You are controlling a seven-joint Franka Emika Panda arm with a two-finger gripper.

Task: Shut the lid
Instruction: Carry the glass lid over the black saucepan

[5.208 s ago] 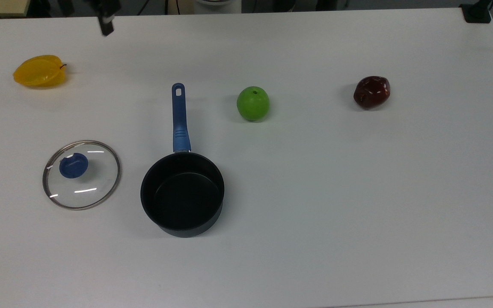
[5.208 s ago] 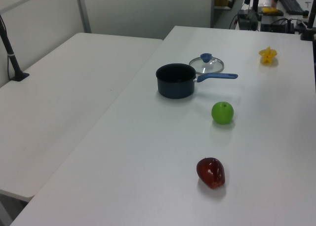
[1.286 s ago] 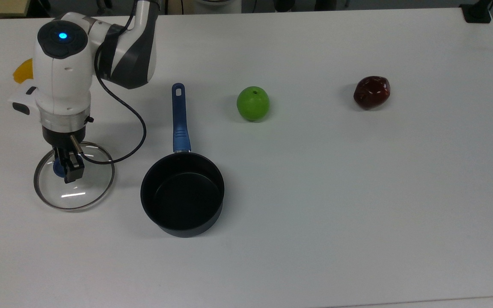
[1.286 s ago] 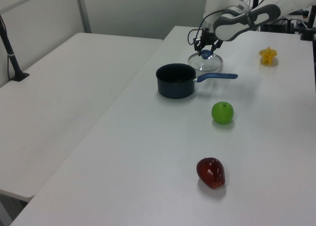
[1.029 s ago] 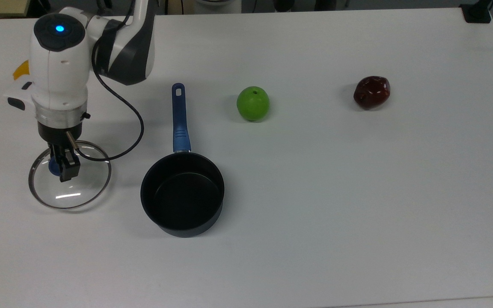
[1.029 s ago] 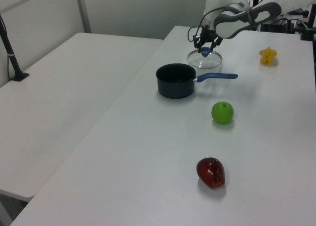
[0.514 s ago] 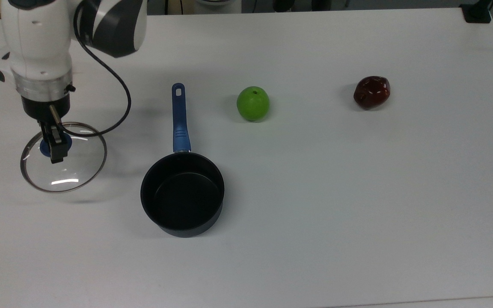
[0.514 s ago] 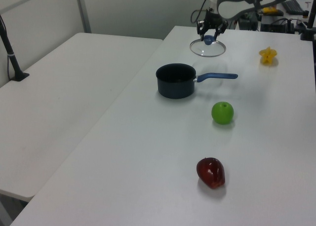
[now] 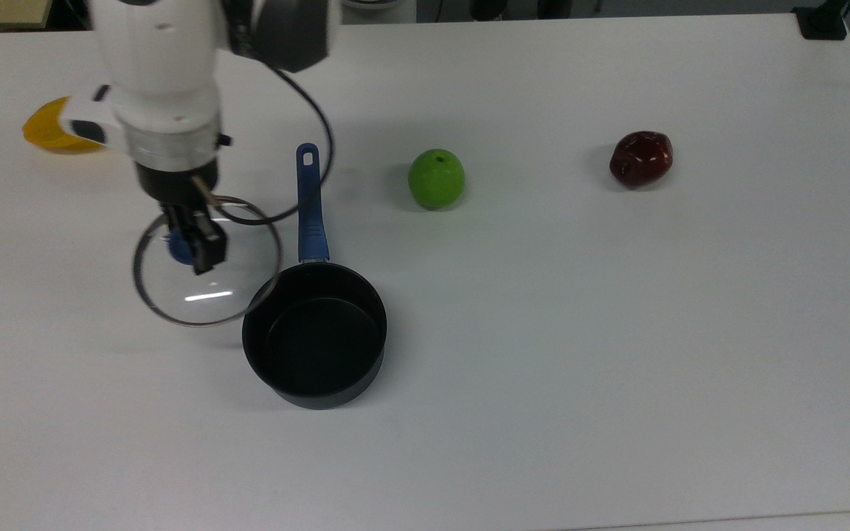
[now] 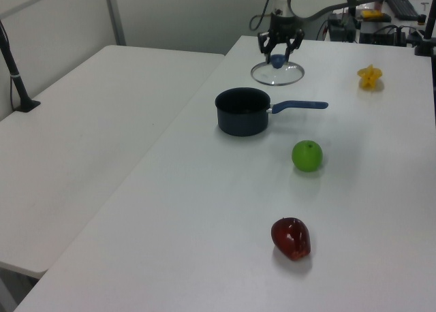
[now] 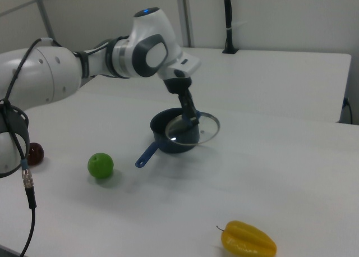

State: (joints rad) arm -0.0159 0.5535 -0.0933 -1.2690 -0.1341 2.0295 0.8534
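Observation:
The lid [image 9: 212, 293] is a clear glass disc with a metal rim and a blue knob [image 9: 178, 249]. It hangs level above the table, with my gripper [image 9: 190, 241] shut on the knob. In the top view its right rim just overlaps the left edge of the black saucepan [image 9: 314, 335], whose blue handle [image 9: 309, 206] points away. The left view shows the lid [image 10: 278, 73] under the gripper [image 10: 276, 52], behind the open saucepan [image 10: 241, 112]. In the right view the lid [image 11: 205, 130] hovers at the saucepan's [image 11: 168, 140] near rim, under the gripper [image 11: 193, 116].
A green apple [image 9: 436, 178] lies to the right of the pan handle in the top view, and a dark red apple [image 9: 640, 158] farther right. A yellow starfruit [image 9: 52, 127] sits at the top view's far left, partly behind the arm. A second table [image 10: 82, 121] adjoins.
The gripper took the lid by its knob and lifted it off the table. In the last half second it carried the lid to the top view's right, up to the saucepan's edge.

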